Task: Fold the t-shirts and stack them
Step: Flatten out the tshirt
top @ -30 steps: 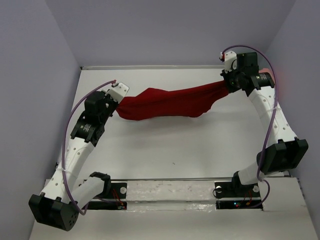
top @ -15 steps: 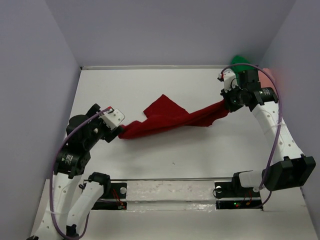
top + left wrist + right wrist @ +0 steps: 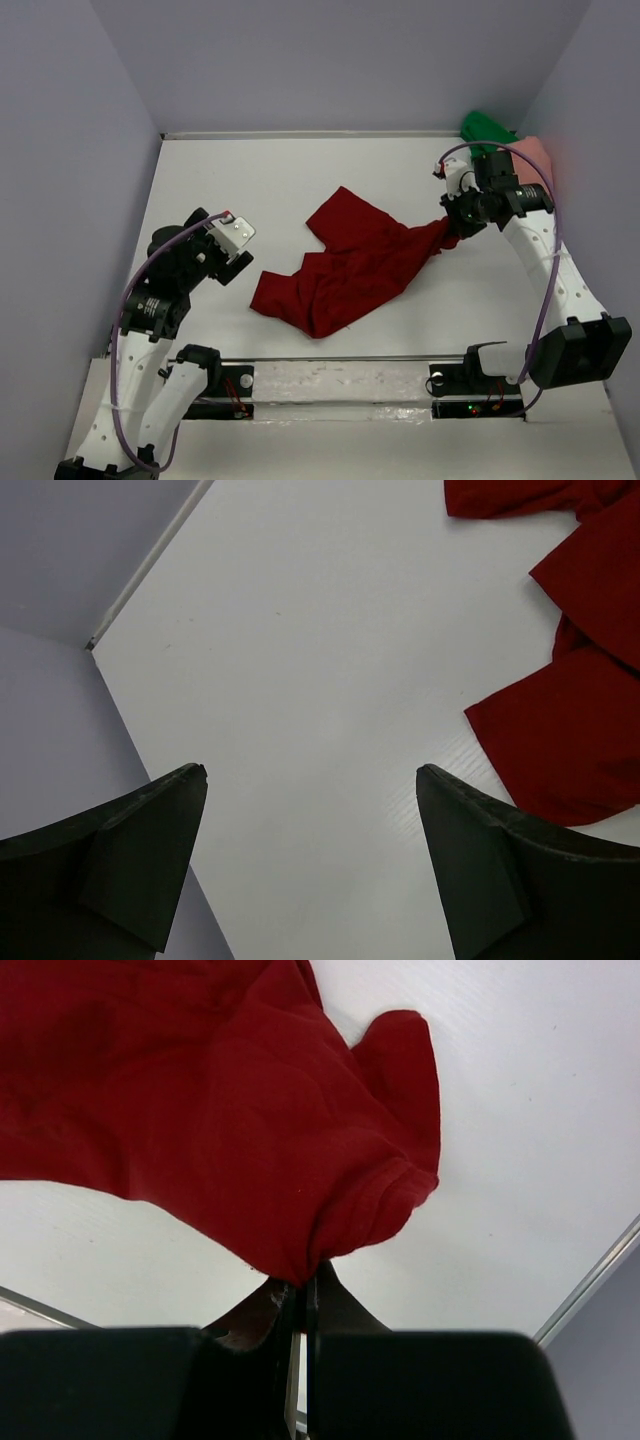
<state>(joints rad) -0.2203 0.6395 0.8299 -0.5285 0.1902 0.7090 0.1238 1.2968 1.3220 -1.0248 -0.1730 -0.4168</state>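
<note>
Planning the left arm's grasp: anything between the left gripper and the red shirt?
Nothing. Only bare white table separates the open left gripper from the dark red t-shirt; the left wrist view shows it.

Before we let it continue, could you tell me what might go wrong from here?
Only the right gripper pinches the dark red t-shirt, at one bunched edge; pulling may drag it crumpled. The open left gripper could grab several overlapping layers. The right arm might knock the nearby green t-shirt.
</note>
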